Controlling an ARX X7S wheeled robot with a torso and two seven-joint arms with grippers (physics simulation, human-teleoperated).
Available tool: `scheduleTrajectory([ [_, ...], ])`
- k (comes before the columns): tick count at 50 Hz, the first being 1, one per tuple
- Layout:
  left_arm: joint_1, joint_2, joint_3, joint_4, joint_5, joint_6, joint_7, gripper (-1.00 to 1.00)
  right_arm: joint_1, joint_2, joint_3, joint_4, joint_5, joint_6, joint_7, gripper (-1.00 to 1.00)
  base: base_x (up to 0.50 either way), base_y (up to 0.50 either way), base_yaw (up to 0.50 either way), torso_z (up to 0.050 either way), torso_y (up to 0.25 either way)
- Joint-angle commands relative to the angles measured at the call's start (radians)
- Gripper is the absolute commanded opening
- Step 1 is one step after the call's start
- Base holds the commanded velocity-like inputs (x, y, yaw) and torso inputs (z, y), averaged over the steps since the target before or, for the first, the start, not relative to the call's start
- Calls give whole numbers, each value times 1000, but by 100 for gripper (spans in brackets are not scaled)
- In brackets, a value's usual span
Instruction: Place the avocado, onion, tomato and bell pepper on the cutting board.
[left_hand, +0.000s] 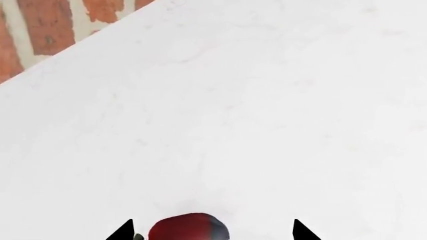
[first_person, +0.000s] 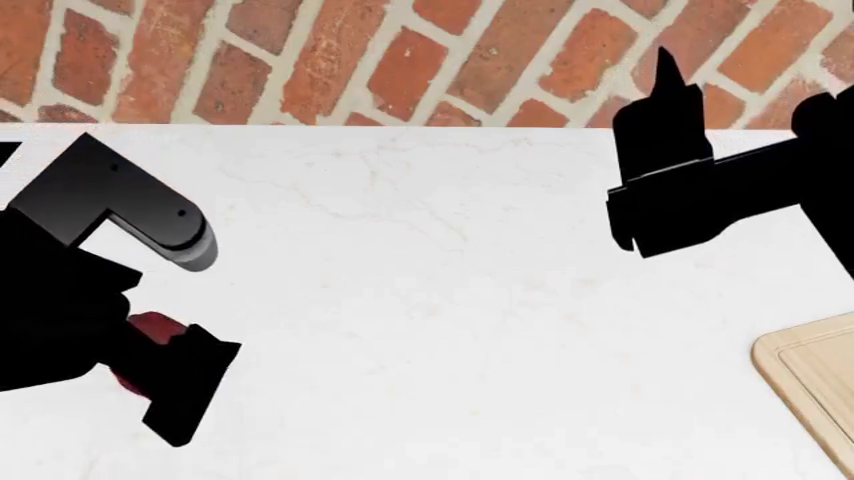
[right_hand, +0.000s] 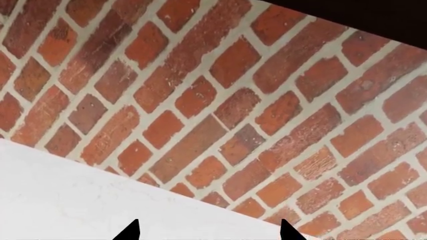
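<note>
At the far left of the head view the left tool (first_person: 167, 385) is low over the white marble worktop (first_person: 441, 300), with the onion (first_person: 150, 328) showing as a red patch mostly hidden behind the arm. In the left wrist view the onion (left_hand: 189, 227) sits between the two dark fingertips (left_hand: 123, 232), which stand spread with visible gaps on either side of it, so the tool is open and not yet gripping.

The onion looks glossy and round, so I judge it light but slippery and prone to rolling; a moderate squeeze across its widest middle should hold it without bruising.

Across the bare middle of the worktop, the right tool (first_person: 663, 75) is raised near the brick wall (first_person: 400, 60). Its wrist view shows two fingertips (right_hand: 130, 231) apart with only wall and worktop beyond, so it is open and empty.

At the far right edge, a corner of the cutting board (first_person: 814, 375) shows, well apart from the onion. No other vegetables are visible.
</note>
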Motion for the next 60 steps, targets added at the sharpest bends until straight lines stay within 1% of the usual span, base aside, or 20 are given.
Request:
scheduleTrajectory([
  [1, 38, 29, 3, -47, 118, 35, 78, 100, -13, -17, 20, -18, -23, 2, -13, 100, 0, 0, 0, 0, 0],
  [11, 73, 42, 13, -82, 161, 73, 103, 100, -4, -12, 20, -17, -15, 8, -11, 100, 0, 0, 0, 0, 0],
  [22, 111, 46, 20, -84, 165, 94, 109, 100, -14, -11, 19, -18, -26, 3, -18, 100, 0, 0, 0, 0, 0],
  [37, 153, 21, 30, -73, 171, 110, 90, 100, -18, -4, 23, -25, -17, -2, -12, 100, 0, 0, 0, 0, 0],
  [49, 174, 19, 35, -71, 174, 121, 89, 100, -17, 1, 23, -26, -13, -1, -9, 100, 0, 0, 0, 0, 0],
  [50, 174, 18, 34, -72, 172, 121, 87, -100, -16, 1, 23, -26, -13, -1, -10, 100, 0, 0, 0, 0, 0],
  [60, 126, -6, 12, -21, 135, 95, 49, -100, -11, 5, 28, -24, -3, -4, -4, 100, 0, 0, 0, 0, 0],
])
